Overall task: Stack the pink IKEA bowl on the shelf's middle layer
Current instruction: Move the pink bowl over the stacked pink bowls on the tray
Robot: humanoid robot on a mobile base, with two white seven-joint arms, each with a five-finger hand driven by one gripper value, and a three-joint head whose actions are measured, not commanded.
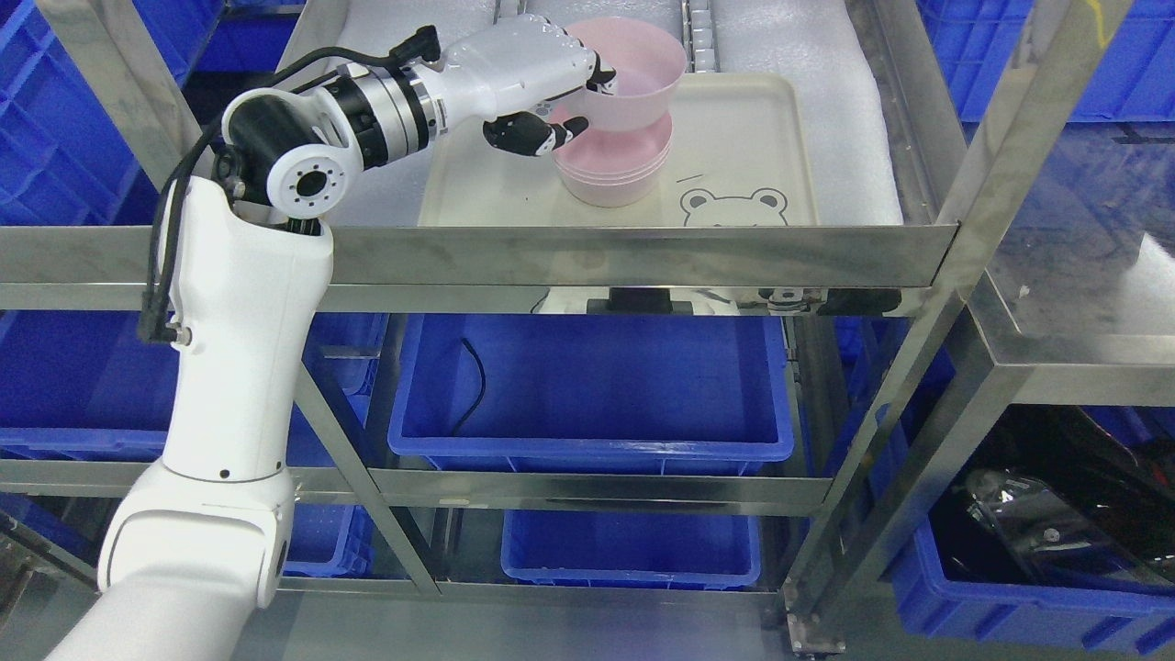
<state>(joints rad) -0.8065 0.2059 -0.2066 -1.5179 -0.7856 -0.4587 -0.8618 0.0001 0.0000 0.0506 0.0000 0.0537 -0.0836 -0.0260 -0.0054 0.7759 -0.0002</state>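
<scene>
While the left robot hand [542, 87] grips it, pink bowl [633, 78] tops stacked bowls [613, 170].

Stainless steel shelf [643, 252]: the layer in view is lined with white foam sheet [826, 110]. A cream tray [744, 138] with bear print lies on the foam, carrying a stack of pink bowls [610, 174].

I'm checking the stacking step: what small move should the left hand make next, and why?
Probably lower the bowl straight down. The left hand holds it by the rim, tilted, just above the stack on the tray; it does not look nested yet, so levelling and lowering should seat it.
</scene>
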